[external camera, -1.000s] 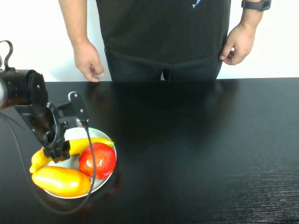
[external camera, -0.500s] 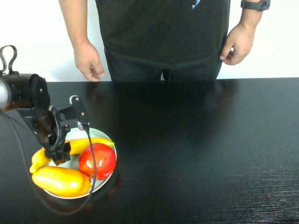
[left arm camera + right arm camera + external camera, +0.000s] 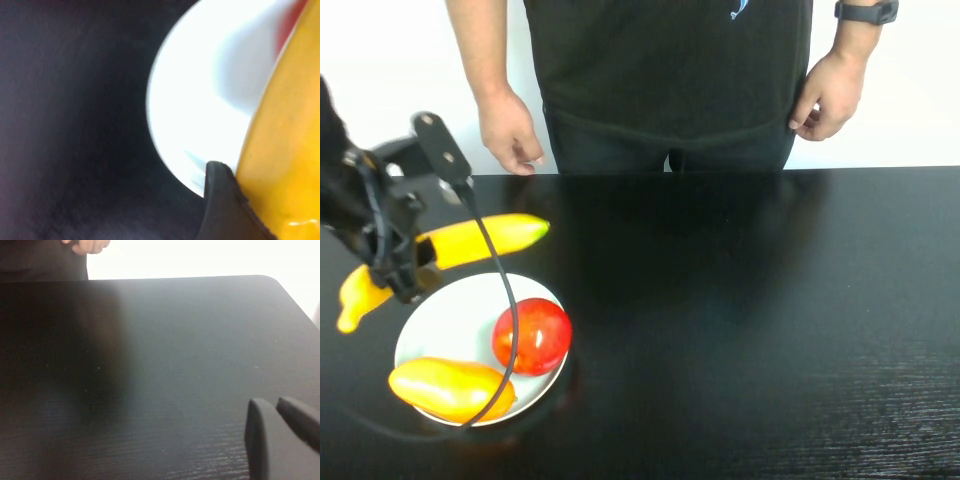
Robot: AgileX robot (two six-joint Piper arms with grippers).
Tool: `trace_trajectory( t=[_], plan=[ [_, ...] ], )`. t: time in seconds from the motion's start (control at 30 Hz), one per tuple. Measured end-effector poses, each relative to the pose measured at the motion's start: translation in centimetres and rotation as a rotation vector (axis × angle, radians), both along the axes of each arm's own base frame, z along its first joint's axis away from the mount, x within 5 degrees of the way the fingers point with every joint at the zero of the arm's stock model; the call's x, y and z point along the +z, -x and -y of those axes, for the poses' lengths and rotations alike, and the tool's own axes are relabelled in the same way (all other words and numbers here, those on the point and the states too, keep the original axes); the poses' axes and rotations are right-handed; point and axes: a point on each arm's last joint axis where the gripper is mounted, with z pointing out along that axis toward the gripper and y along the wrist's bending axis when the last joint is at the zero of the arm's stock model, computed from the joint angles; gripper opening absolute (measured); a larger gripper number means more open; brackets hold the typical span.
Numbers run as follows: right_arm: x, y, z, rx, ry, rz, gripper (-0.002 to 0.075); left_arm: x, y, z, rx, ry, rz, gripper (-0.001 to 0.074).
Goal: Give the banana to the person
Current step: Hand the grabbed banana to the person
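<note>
The banana [image 3: 480, 240] is long and yellow with a greenish tip. My left gripper [image 3: 405, 265] is shut on it near its middle and holds it in the air above the far left rim of the white plate [image 3: 450, 310]. Its green tip points right, toward the table's middle. In the left wrist view the banana [image 3: 285, 150] fills the side beside a black finger [image 3: 220, 200], with the plate [image 3: 200, 100] below. The person [image 3: 670, 70] stands behind the far edge, hands [image 3: 510, 135] hanging down. My right gripper [image 3: 272, 402] is shut and empty, low over the bare table; it is out of the high view.
A red apple [image 3: 530, 335] and a plump yellow-orange fruit [image 3: 450, 388] lie on the plate. The left arm's cable [image 3: 505, 300] hangs over the plate. The black table [image 3: 750, 300] stretches to the right. The person's other hand [image 3: 828, 95] has a black watch [image 3: 868, 10].
My left gripper has lifted the banana off the plate, up and toward the far edge. The apple and the oval fruit stay on the plate. The person has not moved.
</note>
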Motion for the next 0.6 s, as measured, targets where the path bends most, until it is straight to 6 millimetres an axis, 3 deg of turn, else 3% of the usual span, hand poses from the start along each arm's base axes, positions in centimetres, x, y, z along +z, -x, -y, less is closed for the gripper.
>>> trace_trajectory(
  t=[0.33,0.47,0.6],
  plan=[
    [0.0,0.0,0.0,0.000,0.000,0.000,-0.0011,8.2,7.7,-1.0,0.160,0.117,0.006,0.0309],
    [0.0,0.0,0.0,0.000,0.000,0.000,-0.0011,10.5,10.1,-1.3,0.161,0.157,0.082,0.0309],
    [0.0,0.0,0.0,0.000,0.000,0.000,-0.0011,11.5,11.4,-1.5,0.157,0.171,0.116,0.0309]
  ],
)
